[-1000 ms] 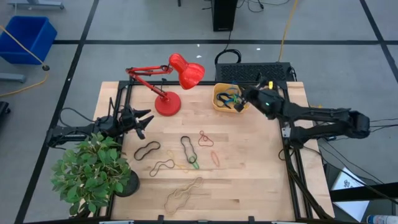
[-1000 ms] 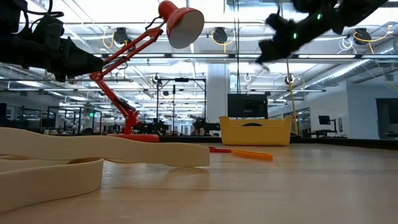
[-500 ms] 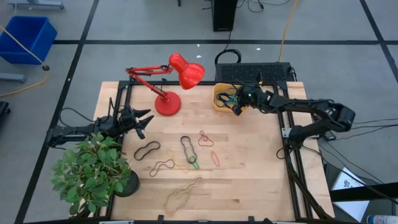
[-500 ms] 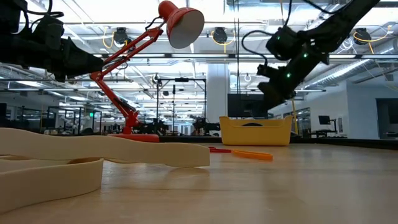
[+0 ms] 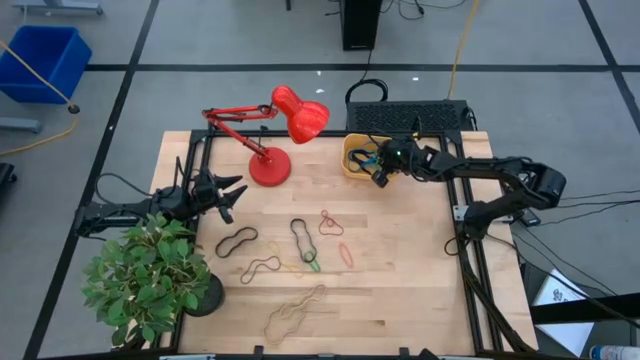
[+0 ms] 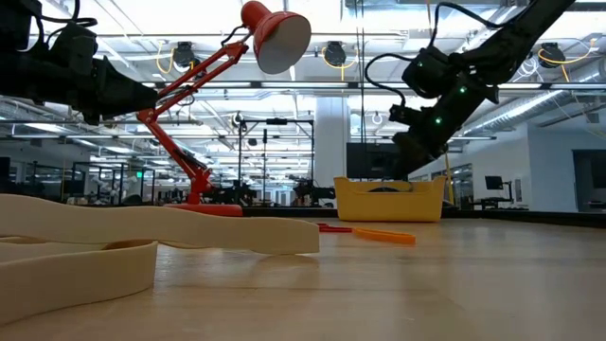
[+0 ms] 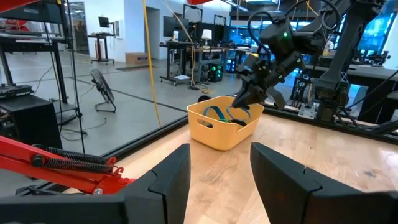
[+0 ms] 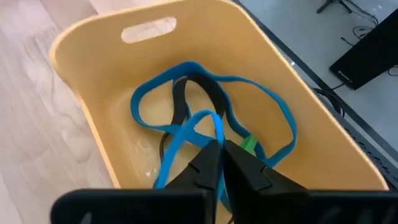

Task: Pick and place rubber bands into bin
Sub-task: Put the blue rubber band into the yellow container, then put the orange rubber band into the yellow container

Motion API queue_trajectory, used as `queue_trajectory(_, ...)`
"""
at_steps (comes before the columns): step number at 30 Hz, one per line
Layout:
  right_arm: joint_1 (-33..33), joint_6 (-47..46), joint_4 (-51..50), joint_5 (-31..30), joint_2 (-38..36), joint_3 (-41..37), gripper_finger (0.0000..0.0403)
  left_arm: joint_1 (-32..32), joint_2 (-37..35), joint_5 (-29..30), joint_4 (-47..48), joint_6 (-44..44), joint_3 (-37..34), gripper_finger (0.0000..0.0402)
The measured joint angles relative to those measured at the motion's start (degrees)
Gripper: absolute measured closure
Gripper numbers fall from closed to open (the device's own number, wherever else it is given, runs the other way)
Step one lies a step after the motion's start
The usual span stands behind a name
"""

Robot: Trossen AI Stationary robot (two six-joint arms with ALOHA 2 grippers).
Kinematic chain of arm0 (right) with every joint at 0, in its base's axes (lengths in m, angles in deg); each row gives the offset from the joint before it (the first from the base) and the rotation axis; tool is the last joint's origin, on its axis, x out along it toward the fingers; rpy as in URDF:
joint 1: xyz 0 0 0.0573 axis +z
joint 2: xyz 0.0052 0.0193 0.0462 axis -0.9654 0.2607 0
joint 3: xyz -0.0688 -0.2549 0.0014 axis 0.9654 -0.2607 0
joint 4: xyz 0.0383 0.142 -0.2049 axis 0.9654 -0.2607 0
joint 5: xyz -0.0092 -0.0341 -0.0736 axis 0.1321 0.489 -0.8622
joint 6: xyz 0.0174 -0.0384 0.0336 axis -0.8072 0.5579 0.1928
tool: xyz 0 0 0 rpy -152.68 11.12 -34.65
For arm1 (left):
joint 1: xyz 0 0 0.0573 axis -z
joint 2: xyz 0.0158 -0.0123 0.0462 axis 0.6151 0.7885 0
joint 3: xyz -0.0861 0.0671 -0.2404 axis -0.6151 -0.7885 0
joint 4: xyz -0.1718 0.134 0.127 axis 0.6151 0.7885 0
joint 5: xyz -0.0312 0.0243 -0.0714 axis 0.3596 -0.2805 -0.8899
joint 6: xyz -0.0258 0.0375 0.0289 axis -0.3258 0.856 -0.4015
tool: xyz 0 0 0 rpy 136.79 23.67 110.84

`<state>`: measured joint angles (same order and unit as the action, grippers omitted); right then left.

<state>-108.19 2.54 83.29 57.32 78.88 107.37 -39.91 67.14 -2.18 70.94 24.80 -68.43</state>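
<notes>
The left tool waits part open near the tabletop's left edge; loose rubber bands lie mid-tabletop; the right tool has dropped from above into the bin, tips nearly closed on a blue band, suggesting release is beginning

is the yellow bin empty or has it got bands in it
Not empty: the bin holds a blue rubber band, a black one and something green.
</notes>
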Motion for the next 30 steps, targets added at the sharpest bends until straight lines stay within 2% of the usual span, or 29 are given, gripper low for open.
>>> queue_trajectory(5,0.0,-0.2,0.1,-0.4,-0.2,0.0,0.0363,0.0,0.0,0.0,0.0,0.0,0.0,0.0229)
queue_trajectory(13,0.1,-0.3,0.9,-2.8,-1.1,0.0,0.0291,0.0,0.0,0.0,0.0,0.0,0.0,0.0229)
queue_trajectory(19,2.0,-3.6,3.1,8.0,-6.1,0.0,0.0251,0.0,0.0,0.0,0.0,-0.3,0.0,0.0229)
queue_trajectory(26,5.3,-6.4,6.5,21.3,-10.6,0.0,0.0239,0.0,0.0,0.0,0.0,-0.1,0.0,0.0229)
queue_trajectory(28,6.4,-7.9,7.8,23.9,-11.2,0.0,0.0239,0.0,0.0,0.0,0.0,-0.1,0.0,0.0229)
queue_trajectory(30,7.7,-8.1,9.2,24.1,-11.4,0.0,0.024,0.0,0.0,0.0,0.0,0.0,0.0,0.0229)
